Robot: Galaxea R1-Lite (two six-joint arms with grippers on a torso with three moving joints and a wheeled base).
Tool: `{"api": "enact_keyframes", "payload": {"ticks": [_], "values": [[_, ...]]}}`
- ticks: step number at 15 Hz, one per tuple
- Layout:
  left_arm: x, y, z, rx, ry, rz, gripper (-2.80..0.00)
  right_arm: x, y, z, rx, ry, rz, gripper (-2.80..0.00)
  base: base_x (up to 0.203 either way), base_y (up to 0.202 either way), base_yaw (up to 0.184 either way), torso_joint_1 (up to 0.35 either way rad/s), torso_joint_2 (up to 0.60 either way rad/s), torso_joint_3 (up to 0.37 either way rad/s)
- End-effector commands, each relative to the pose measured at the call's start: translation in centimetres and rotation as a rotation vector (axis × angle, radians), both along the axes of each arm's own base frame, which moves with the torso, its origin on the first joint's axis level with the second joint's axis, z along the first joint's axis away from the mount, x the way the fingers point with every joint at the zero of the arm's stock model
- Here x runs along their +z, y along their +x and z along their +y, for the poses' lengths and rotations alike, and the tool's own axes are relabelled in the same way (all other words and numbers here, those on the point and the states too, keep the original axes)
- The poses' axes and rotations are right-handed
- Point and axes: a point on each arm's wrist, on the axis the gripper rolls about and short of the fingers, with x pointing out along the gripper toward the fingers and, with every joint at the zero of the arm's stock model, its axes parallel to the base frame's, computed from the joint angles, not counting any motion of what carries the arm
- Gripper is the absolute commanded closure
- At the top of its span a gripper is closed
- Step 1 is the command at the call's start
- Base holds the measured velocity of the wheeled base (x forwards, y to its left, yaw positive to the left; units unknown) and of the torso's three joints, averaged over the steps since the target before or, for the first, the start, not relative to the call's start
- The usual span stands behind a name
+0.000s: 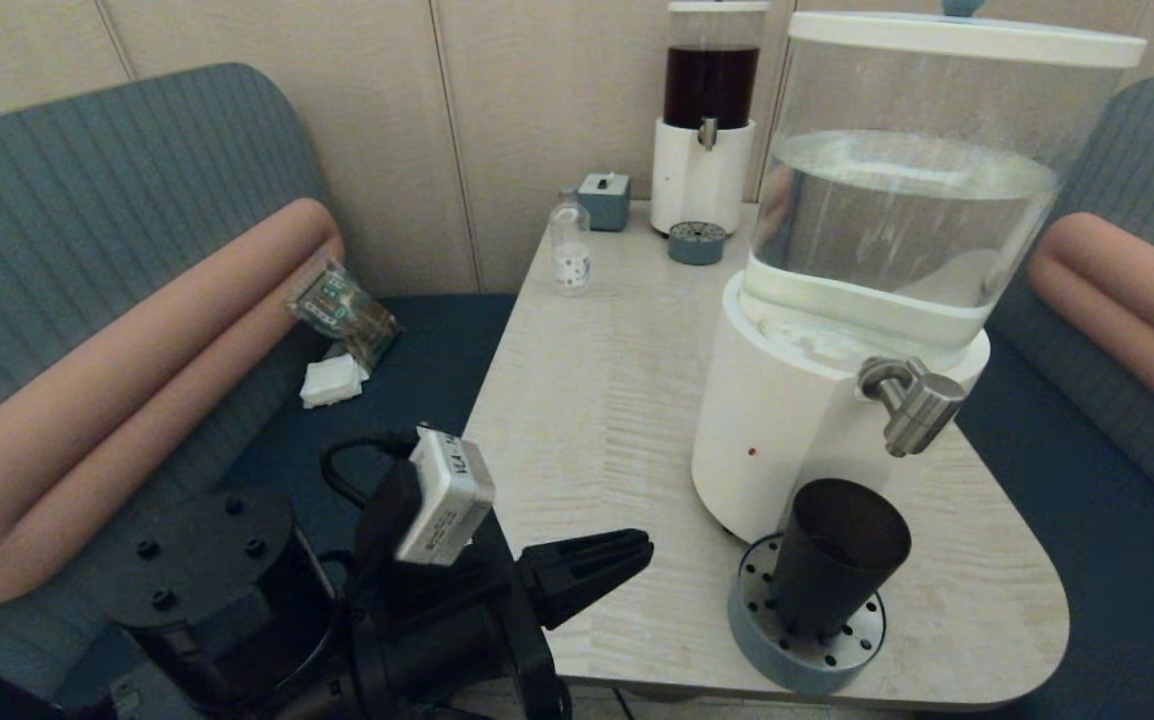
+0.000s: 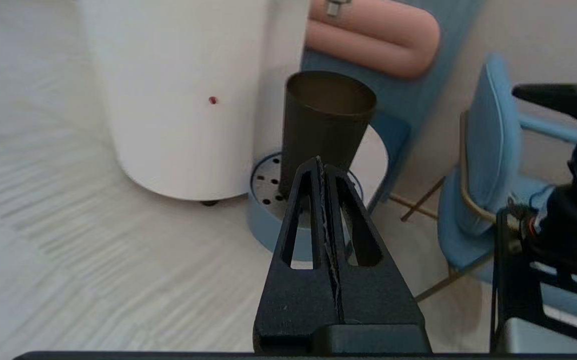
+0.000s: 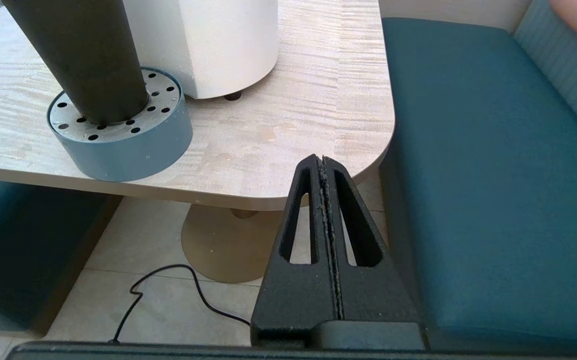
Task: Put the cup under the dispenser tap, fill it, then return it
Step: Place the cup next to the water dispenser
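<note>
The dark cup (image 1: 837, 555) stands upright on a round blue-grey drip tray (image 1: 752, 625), right below the brushed-steel dispenser tap (image 1: 912, 400) of the big white dispenser (image 1: 777, 430). In the left wrist view the cup (image 2: 326, 125) is just beyond my left gripper (image 2: 319, 162), which is shut and empty. In the head view the left gripper (image 1: 642, 548) hovers over the table's front left edge, a short way left of the cup. My right gripper (image 3: 320, 161) is shut and empty, low beside the table's front right corner; the cup (image 3: 86, 60) is off to its side.
A smaller dark-liquid dispenser (image 1: 707, 120), a second drip tray (image 1: 697, 242), a small grey box (image 1: 604, 200) and a clear bottle (image 1: 570, 245) stand at the table's far end. Blue bench seats flank the table (image 1: 587, 400). A blue chair (image 2: 493, 160) is nearby.
</note>
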Motion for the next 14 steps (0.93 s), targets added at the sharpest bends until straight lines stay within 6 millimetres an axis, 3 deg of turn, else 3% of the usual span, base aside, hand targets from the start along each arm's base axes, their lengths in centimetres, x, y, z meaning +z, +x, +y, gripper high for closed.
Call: {"api": "enact_keyframes", "payload": {"ticks": [1, 4, 8, 14], "values": [[-0.4, 0.4, -0.4, -0.007, 0.010, -0.011, 0.00, 0.0, 0.0, 0.0, 0.000, 0.000, 0.001, 0.00, 0.000, 0.000, 0.000, 0.000, 0.00, 0.000], [-0.3, 0.5, -0.8, -0.046, 0.007, -0.009, 0.00, 0.0, 0.0, 0.0, 0.000, 0.000, 0.002, 0.00, 0.000, 0.000, 0.000, 0.000, 0.00, 0.000], [-2.3, 0.6, -1.3, -0.091, 0.060, 0.045, 0.00, 0.0, 0.0, 0.0, 0.000, 0.000, 0.001, 0.00, 0.000, 0.000, 0.000, 0.000, 0.00, 0.000], [-3.3, 1.9, -3.2, -0.112, 0.071, 0.049, 0.00, 0.0, 0.0, 0.0, 0.000, -0.003, 0.001, 0.00, 0.000, 0.000, 0.000, 0.000, 0.00, 0.000]]}}
